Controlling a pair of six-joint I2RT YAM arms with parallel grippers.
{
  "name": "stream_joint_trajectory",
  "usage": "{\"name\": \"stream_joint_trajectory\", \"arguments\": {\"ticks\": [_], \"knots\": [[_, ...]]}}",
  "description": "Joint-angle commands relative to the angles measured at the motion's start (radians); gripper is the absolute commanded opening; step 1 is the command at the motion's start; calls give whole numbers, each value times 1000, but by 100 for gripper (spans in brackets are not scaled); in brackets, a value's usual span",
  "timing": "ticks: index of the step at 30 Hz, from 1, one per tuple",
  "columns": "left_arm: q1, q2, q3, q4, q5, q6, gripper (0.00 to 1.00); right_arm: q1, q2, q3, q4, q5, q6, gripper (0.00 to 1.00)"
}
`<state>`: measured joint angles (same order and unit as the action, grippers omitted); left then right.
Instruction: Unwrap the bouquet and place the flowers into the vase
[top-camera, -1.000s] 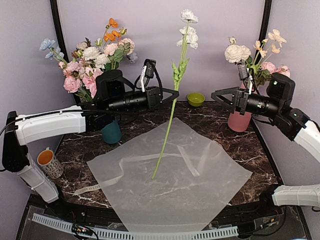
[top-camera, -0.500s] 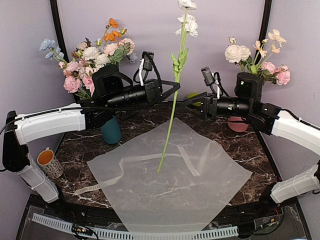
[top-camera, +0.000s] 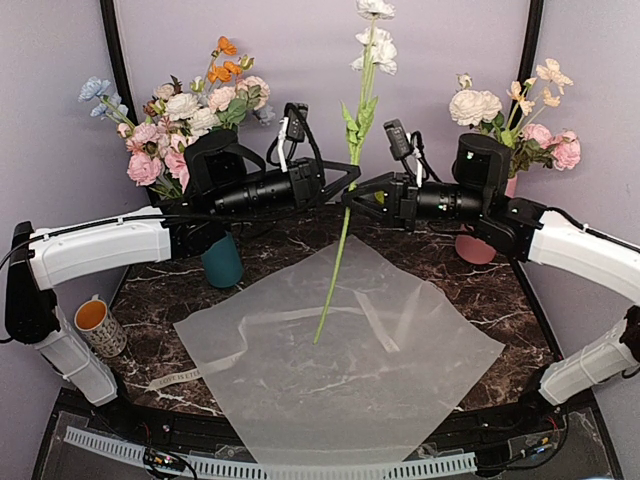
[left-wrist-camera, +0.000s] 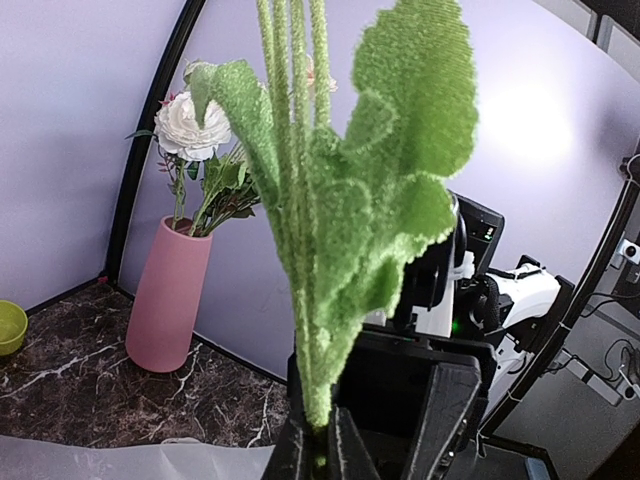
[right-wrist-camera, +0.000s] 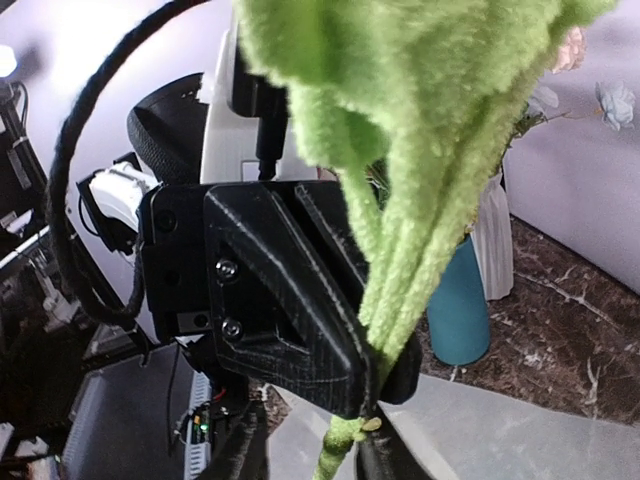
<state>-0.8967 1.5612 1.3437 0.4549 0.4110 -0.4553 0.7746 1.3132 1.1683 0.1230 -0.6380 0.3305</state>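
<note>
Flower stem (top-camera: 332, 270) is held upright at frame centre, its white blooms (top-camera: 380, 50) at the top edge and its cut end hanging just above the wrapping paper (top-camera: 400, 370).

It is pinched at the leafy mid-section by the left gripper (top-camera: 348, 178), whose jaws are pressed together on it; the clamp shows at the bottom of the left wrist view (left-wrist-camera: 318, 440).

The right gripper (top-camera: 358, 195) is set against the same spot from the right. In its own view (right-wrist-camera: 315, 455) the fingers are seen astride the stem with a gap on one side, so they are spread and not clamped.

Pink vase (top-camera: 478, 248) is right of centre, partly hidden behind the right arm. White, pink and peach flowers (top-camera: 473, 105) are already seated in it.

The paper is spread flat mid-table with nothing on it. A pale ribbon strip (top-camera: 185, 378) lies off its lower-left edge.

Progress, as judged:
- Unwrap is done and most stems are placed.
- No other loose stem is seen, so this is likely the last.
- Left to do: handover to the right side, carry to the vase, insert.

Teal vase (top-camera: 222, 265) with the big arrangement, upper left, is not involved.
</note>
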Motion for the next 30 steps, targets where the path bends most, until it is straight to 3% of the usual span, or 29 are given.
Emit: {"name": "stream_joint_trajectory", "arguments": {"ticks": [1, 3, 9, 11, 14, 15, 22, 30], "knots": [[-1, -9, 31, 38, 11, 15, 0, 21, 4, 27, 58, 8, -7, 16], [-1, -9, 30, 38, 9, 15, 0, 23, 5, 28, 53, 20, -9, 0], [-1, -18, 21, 28, -2, 22, 3, 24, -2, 44, 2, 116, -9, 0], [-1, -23, 19, -1, -19, 27, 29, 24, -8, 56, -32, 187, -23, 0], [-1, -41, 7, -42, -45, 40, 83, 23, -29, 72, -97, 282, -72, 0], [-1, -52, -4, -48, -51, 44, 97, 22, -42, 81, -122, 319, -94, 0], [-1, -153, -143, -86, -95, 100, 99, -37, -126, 186, -354, 638, -194, 0], [-1, -224, -261, -109, -115, 137, 96, -229, -132, 404, -504, 821, -328, 0]]}}
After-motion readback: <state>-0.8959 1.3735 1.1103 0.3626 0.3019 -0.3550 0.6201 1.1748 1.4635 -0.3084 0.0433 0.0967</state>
